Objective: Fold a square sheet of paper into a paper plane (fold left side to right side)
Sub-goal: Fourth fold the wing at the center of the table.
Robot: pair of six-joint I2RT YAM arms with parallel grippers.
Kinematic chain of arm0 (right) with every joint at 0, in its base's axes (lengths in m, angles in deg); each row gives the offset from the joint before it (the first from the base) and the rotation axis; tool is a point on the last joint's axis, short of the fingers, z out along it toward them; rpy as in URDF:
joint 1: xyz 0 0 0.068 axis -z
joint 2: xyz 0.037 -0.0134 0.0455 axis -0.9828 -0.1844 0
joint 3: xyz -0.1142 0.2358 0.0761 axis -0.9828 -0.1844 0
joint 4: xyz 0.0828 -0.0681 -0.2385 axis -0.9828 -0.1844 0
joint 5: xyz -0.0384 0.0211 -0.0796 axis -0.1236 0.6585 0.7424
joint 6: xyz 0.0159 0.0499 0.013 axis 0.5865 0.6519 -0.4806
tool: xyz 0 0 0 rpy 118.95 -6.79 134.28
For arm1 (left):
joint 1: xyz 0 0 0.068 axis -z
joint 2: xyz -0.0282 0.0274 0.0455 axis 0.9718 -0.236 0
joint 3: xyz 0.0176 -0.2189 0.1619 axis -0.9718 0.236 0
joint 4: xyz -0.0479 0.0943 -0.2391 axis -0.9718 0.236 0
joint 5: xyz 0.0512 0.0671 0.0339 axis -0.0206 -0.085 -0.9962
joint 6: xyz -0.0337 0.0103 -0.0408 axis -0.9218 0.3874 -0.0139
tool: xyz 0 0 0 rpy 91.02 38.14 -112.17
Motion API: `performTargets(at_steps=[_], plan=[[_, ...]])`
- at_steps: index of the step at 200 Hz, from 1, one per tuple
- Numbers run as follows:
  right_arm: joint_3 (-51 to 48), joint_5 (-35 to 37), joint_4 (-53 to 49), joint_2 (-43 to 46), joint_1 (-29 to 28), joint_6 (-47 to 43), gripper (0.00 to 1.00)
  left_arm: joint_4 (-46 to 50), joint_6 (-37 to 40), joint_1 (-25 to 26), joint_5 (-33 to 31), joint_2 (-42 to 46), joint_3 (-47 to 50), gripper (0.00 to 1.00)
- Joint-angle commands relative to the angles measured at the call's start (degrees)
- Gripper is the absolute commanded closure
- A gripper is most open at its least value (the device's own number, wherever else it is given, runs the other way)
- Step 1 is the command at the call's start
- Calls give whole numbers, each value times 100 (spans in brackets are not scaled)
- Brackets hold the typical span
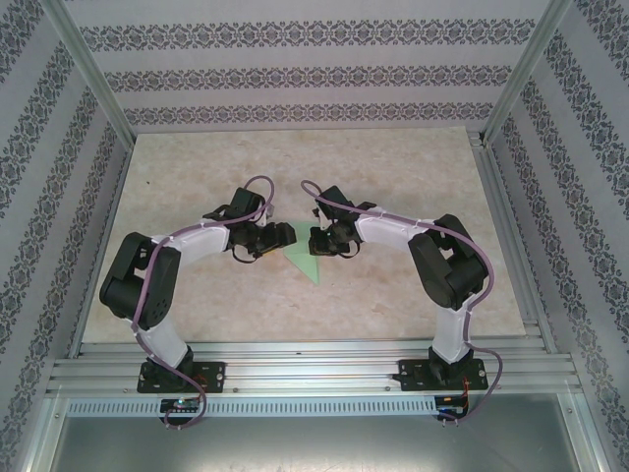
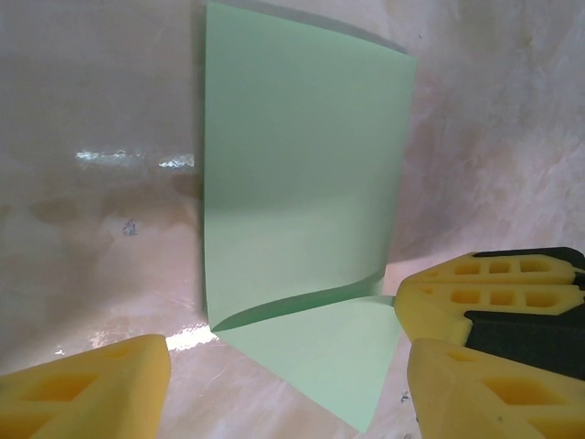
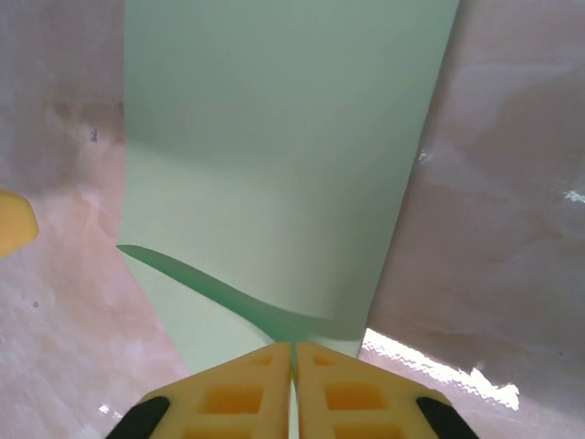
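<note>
The square sheet of paper [image 1: 303,264] is light green and lies mid-table, partly folded over on itself. One layer [image 2: 329,357] rests flat on the table. The other flap [image 2: 302,174] curves up above it. My right gripper [image 3: 294,346] is shut on the lifted flap's edge; its yellow fingers [image 2: 475,297] show at the paper's right corner. My left gripper [image 2: 288,389] stands open just before the flat layer, touching nothing. From above, the left gripper [image 1: 287,236] and the right gripper [image 1: 319,241] nearly meet over the sheet. The paper plane is out of view.
The table top [image 1: 393,295] is pale and marbled, with bare room all around the sheet. Aluminium rails [image 1: 295,369] run along the near edge, where both arm bases are bolted. Patterned walls close the other three sides.
</note>
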Motion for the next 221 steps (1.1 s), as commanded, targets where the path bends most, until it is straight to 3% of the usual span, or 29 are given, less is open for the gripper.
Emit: performTargets(at_steps=[1,68,120,170,195,221], plan=[[-12,-86,-23,-42,84,-73,95,-16,-90,-48,153,-163,-143,30],[-126,54,-99,18,164,-90,99,-12,-153,-38,305,-364,-237,30],[-119,-3,-70,2,174,-70,99,-135,-230,13,426,-456,-311,39],[-109,-1,-64,-29,174,-70,99,-175,-280,85,507,-593,-446,56],[-123,73,-43,88,173,-104,98,-182,-345,116,497,-620,-490,71],[-400,534,186,666,165,-224,81,-149,-506,162,428,-589,-509,85]])
